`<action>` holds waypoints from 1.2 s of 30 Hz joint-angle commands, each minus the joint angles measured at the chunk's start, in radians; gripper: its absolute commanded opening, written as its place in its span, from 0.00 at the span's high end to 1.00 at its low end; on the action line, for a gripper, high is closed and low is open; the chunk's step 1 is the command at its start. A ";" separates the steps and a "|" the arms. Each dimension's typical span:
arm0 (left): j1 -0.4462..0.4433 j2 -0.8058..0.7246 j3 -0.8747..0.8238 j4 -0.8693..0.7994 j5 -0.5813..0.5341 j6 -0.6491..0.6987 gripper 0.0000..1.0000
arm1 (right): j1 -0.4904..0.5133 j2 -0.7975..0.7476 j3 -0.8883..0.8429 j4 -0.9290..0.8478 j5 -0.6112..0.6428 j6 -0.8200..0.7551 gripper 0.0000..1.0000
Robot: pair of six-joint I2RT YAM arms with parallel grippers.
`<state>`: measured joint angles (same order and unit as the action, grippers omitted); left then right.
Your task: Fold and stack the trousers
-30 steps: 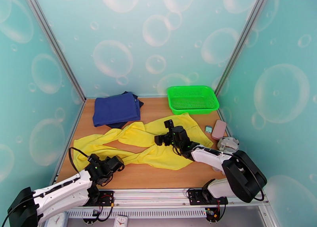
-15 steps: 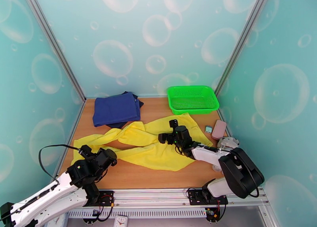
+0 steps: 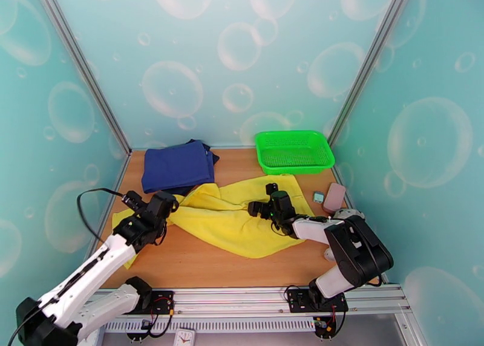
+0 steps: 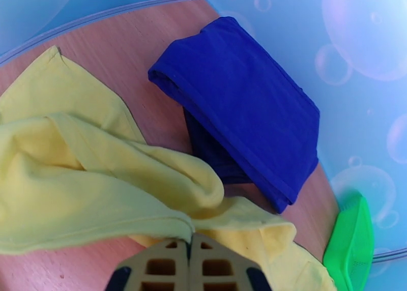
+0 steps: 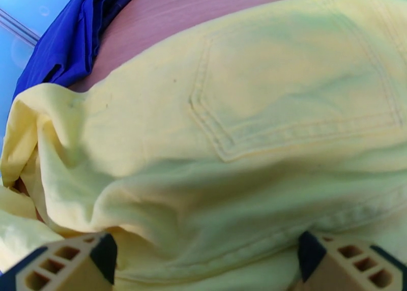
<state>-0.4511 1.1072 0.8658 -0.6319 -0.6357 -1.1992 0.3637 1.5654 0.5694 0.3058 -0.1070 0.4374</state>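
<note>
— Left gripper [image 3: 167,203] was shut tight. From its wrist camera I saw the two fingers [image 4: 168,254] pressed together, with a hem of the yellow trousers [image 3: 224,217] pinched at their tips.

— And where did the trousers lie?

— Spread over the middle of the wooden table [image 3: 199,262], waist end toward the green basket [image 3: 294,152]. One leg was bunched up at the left gripper, just in front of the folded navy garments [image 3: 177,166]. Yellow cloth and navy pile looked to be touching at that corner.

— What about the other arm?

— My right gripper [image 3: 262,199] stood wide open, low over the seat of the trousers. On its wrist camera I had a finger [image 5: 66,266] at each lower corner, with the back pocket [image 5: 300,98] lying between and beyond them, and nothing held. Whether the tips touched the cloth, I couldn't tell.
</note>
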 commanded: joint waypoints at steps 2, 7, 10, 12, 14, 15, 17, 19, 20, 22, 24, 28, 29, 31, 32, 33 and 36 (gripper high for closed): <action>0.101 0.182 0.084 0.209 0.112 0.162 1.00 | -0.021 0.024 0.000 -0.025 0.019 0.038 0.01; 0.157 0.424 0.146 0.344 0.226 0.255 1.00 | -0.021 0.032 0.004 -0.036 0.030 0.033 0.01; 0.164 0.505 0.196 0.390 0.248 0.364 0.83 | -0.004 0.001 -0.002 -0.023 0.049 0.015 0.01; 0.163 0.504 0.198 0.414 0.243 0.453 0.66 | 0.047 -0.050 -0.009 -0.022 0.119 -0.021 0.01; 0.160 0.458 0.170 0.408 0.202 0.502 0.55 | 0.116 -0.107 -0.012 -0.029 0.221 -0.074 0.01; 0.156 0.417 0.134 0.410 0.188 0.527 0.51 | 0.156 -0.140 -0.015 -0.031 0.274 -0.101 0.01; 0.126 0.308 0.038 0.418 0.178 0.583 0.39 | 0.222 -0.192 -0.023 -0.029 0.350 -0.136 0.01; 0.080 0.198 -0.070 0.347 0.128 0.554 0.33 | 0.254 -0.233 -0.033 -0.019 0.360 -0.141 0.01; 0.067 0.165 -0.098 0.291 0.119 0.509 0.33 | 0.257 -0.243 -0.037 -0.015 0.347 -0.139 0.01; 0.057 0.108 -0.163 0.155 0.086 0.369 0.36 | 0.259 -0.262 -0.041 -0.005 0.306 -0.132 0.01; 0.050 0.062 -0.241 0.091 0.080 0.246 0.40 | 0.260 -0.271 -0.039 -0.009 0.282 -0.125 0.01; 0.011 0.038 -0.345 0.074 0.100 0.175 0.42 | 0.262 -0.268 -0.040 -0.005 0.251 -0.111 0.01; 0.005 0.052 -0.349 0.054 0.096 0.160 0.42 | 0.263 -0.264 -0.037 -0.006 0.247 -0.111 0.01; -0.010 0.102 -0.348 0.009 0.077 0.122 0.42 | 0.264 -0.255 -0.034 -0.007 0.245 -0.111 0.01; -0.011 0.129 -0.344 -0.007 0.075 0.109 0.42 | 0.263 -0.250 -0.032 -0.006 0.245 -0.113 0.01; -0.011 0.157 -0.338 -0.018 0.071 0.092 0.42 | 0.263 -0.246 -0.028 -0.012 0.247 -0.113 0.01; -0.009 0.223 -0.324 -0.025 0.079 0.081 0.41 | 0.261 -0.241 -0.025 -0.019 0.250 -0.117 0.01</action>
<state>-0.4576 1.2930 0.5159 -0.6006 -0.5354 -1.0649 0.6220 1.3125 0.5426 0.2939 0.1513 0.3382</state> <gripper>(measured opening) 0.591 0.994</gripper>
